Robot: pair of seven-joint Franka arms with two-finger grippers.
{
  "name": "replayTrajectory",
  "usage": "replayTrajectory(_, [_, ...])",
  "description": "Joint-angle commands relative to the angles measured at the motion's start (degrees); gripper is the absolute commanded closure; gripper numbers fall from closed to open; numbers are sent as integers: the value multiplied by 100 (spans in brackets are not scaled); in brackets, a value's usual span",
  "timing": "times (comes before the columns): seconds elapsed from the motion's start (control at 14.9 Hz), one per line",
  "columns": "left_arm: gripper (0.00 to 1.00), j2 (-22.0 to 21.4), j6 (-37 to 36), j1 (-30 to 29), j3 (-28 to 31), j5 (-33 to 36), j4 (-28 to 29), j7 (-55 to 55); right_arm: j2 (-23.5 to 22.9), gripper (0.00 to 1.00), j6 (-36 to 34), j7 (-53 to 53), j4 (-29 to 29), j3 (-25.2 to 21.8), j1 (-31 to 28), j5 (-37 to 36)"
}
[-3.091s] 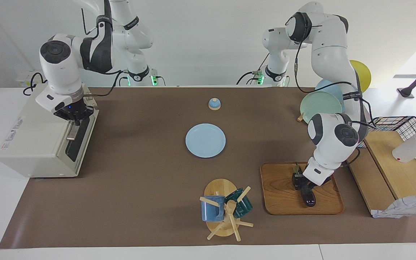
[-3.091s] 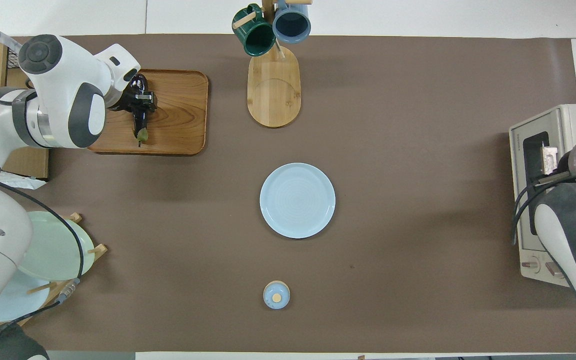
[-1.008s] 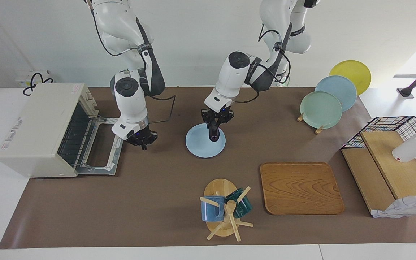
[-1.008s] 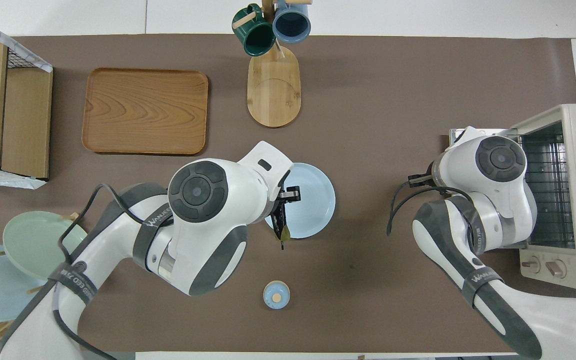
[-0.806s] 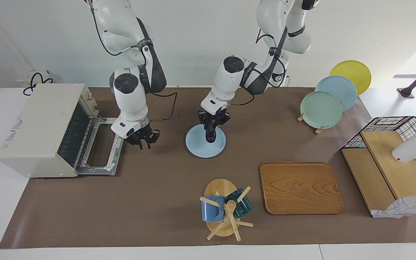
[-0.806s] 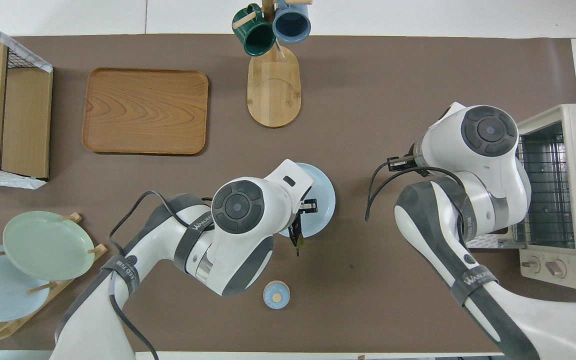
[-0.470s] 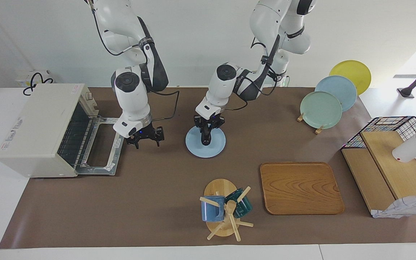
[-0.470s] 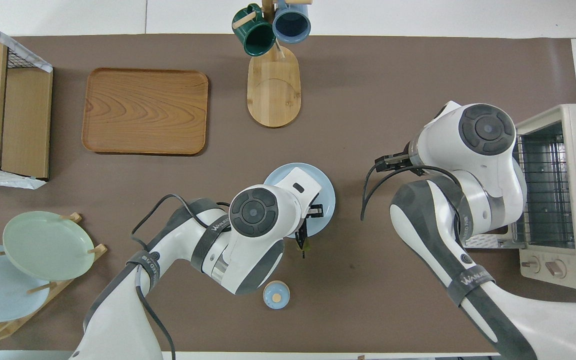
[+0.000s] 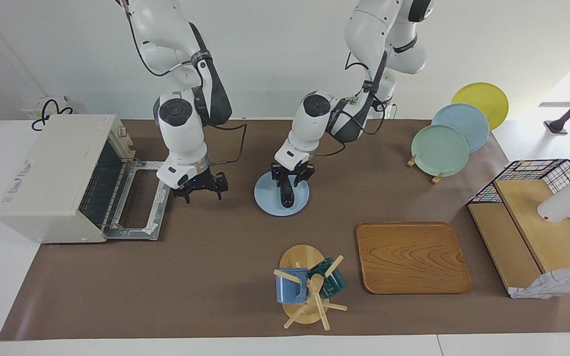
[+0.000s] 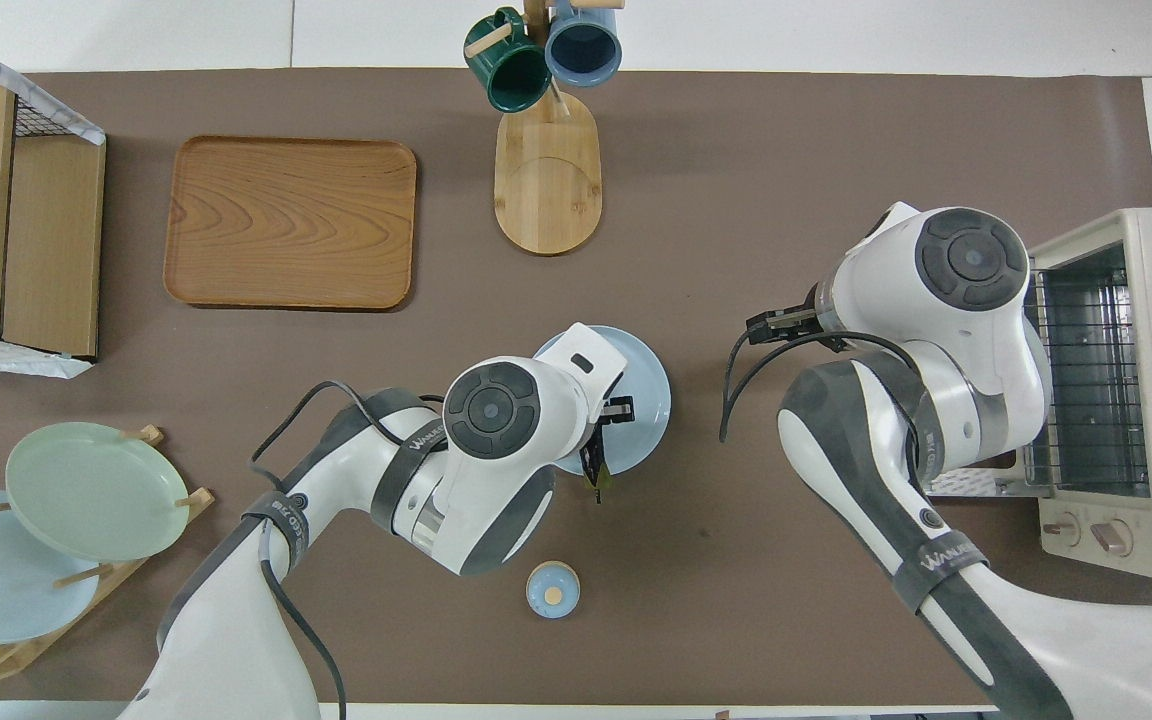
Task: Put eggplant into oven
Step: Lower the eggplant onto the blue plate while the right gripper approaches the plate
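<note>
The dark purple eggplant (image 9: 287, 196) is at my left gripper (image 9: 292, 177), which is opening to let it go. Its lower tip is at the light blue plate (image 9: 270, 202) in the middle of the table; I cannot tell if it touches. In the overhead view only the eggplant's green stem end (image 10: 599, 480) shows, at the plate's rim (image 10: 648, 400). The cream oven (image 9: 52, 178) stands at the right arm's end, its door (image 9: 139, 200) dropped open and the wire rack (image 10: 1086, 380) showing. My right gripper (image 9: 202, 189) is open and empty, low over the mat between oven door and plate.
A wooden tray (image 9: 411, 257) and a mug stand (image 9: 307, 287) lie farther from the robots than the plate. A small bell (image 10: 553, 590) sits nearer the robots. A plate rack (image 9: 443, 141) and a wire basket with a wooden box (image 9: 537, 222) are at the left arm's end.
The eggplant went from the wooden tray to over the plate, and the oven door was opened. In the last second my left gripper lowered the eggplant and my right gripper opened.
</note>
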State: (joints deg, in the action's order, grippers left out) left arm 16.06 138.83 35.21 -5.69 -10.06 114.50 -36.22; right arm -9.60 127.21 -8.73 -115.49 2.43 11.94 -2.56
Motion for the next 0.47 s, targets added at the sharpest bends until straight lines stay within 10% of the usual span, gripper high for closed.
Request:
replayTrajectory(0.0, [0, -549, -977, -608, 6, -75, -172, 613, -86, 0, -248, 109, 281, 3, 27, 168])
replayTrajectory(0.4, [0, -1069, -2850, -2358, 24, 22, -1165, 1888, -505, 0, -880, -1021, 1394, 29, 1176, 256])
